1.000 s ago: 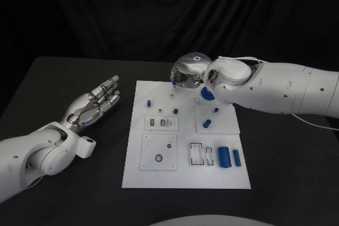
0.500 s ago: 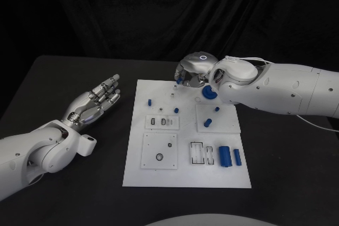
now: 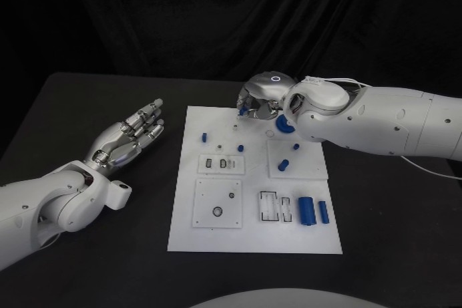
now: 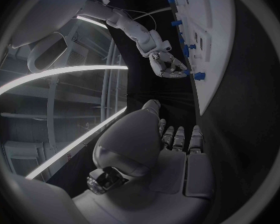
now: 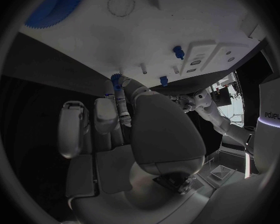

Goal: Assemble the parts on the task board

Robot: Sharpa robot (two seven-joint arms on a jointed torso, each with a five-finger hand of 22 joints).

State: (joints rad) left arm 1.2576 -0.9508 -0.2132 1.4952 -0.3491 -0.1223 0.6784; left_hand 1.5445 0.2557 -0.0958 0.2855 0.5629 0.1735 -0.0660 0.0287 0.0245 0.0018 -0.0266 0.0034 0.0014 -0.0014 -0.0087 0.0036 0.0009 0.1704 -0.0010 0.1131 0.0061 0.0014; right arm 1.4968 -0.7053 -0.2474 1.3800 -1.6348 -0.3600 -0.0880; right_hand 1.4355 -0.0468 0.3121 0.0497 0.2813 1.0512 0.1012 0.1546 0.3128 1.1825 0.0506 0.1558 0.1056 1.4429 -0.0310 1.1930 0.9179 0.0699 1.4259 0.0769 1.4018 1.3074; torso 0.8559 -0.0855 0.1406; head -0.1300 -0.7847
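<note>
My right robot hand (image 3: 258, 102) sits over the far edge of the white rectangular task board (image 3: 252, 241), fingers curled in, pinching a small blue plastic part (image 5: 115, 80) at the fingertips; in the right wrist view the part pokes out just past them, close above the board; two thin pale pegs (image 5: 142, 67) stand on the board just beyond the fingertips, and I judge one of them is the target; best move: keep the part's axis upright, line it up over the peg, lower slowly, release only once it seats; don't sweep sideways, since the big blue toothed gear (image 3: 283, 125) lies right beside my palm; my left robot hand (image 3: 133, 136) hangs over the black surface (image 3: 96, 94) beside the board, fingers straight and apart, holding nothing; keep it clear there. Hard to make out: the part's exact shape and whether it has a bore; from the head view my own fingers hide the part and the spot under it; which peg is meant I can't tell.
</note>
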